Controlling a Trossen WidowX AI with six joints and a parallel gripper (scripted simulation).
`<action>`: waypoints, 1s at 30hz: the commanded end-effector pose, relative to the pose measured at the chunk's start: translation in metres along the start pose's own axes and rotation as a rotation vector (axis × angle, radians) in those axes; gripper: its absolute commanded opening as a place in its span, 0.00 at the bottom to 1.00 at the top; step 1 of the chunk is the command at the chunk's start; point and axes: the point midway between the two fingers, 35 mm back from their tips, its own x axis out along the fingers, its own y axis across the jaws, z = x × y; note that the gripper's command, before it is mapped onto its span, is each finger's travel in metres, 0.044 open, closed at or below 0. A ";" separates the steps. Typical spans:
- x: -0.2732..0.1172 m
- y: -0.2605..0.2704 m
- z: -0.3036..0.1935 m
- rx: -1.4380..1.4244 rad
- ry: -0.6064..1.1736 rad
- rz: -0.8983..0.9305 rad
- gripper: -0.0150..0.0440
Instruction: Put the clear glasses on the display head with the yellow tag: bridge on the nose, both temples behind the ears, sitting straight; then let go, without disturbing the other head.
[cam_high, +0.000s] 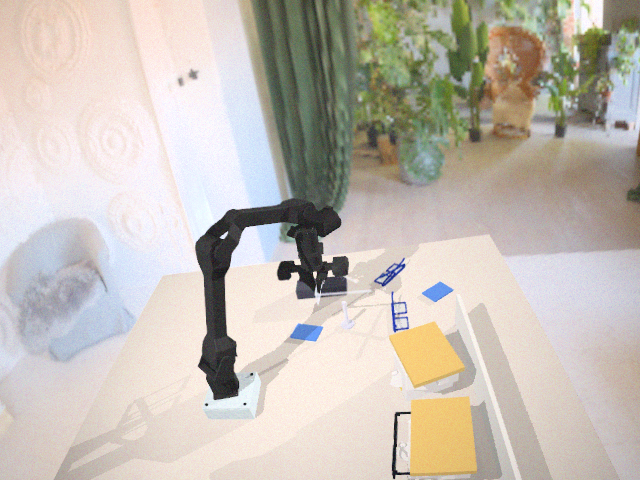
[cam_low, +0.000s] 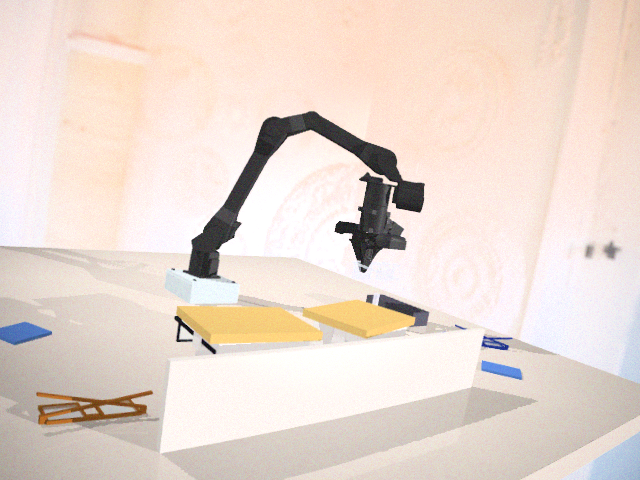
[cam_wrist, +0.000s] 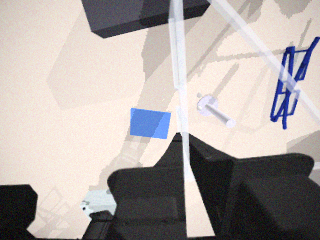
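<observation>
My gripper (cam_high: 318, 293) (cam_low: 363, 269) (cam_wrist: 181, 136) is shut on the clear glasses (cam_high: 343, 293) (cam_wrist: 177, 50) and holds them in the air, above and beside a small clear post with a round base (cam_high: 345, 315) (cam_wrist: 215, 110). In the wrist view the clear frame runs up from the fingertips, and a long temple slants to the right. Two pale display heads stand under yellow-orange slabs. The farther head (cam_high: 439, 385) has a small yellow spot low at its front, perhaps the tag; its face is mostly hidden. The nearer head is mostly hidden, with black glasses (cam_high: 395, 444) at its front.
Yellow-orange slabs (cam_high: 426, 353) (cam_high: 443, 436) cover the heads. A white wall (cam_high: 485, 382) (cam_low: 320, 392) stands behind them. A dark box (cam_high: 336, 286) (cam_wrist: 145, 17), blue glasses (cam_high: 400, 315) (cam_high: 390, 273), blue cards (cam_high: 307, 332) (cam_high: 437, 291) and orange glasses (cam_low: 92, 406) lie around.
</observation>
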 end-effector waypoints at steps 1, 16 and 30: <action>-0.003 -0.009 -0.018 0.003 -0.003 -0.003 0.25; 0.000 -0.025 -0.060 0.003 0.000 -0.005 0.25; 0.057 -0.025 -0.060 0.003 0.000 -0.004 0.25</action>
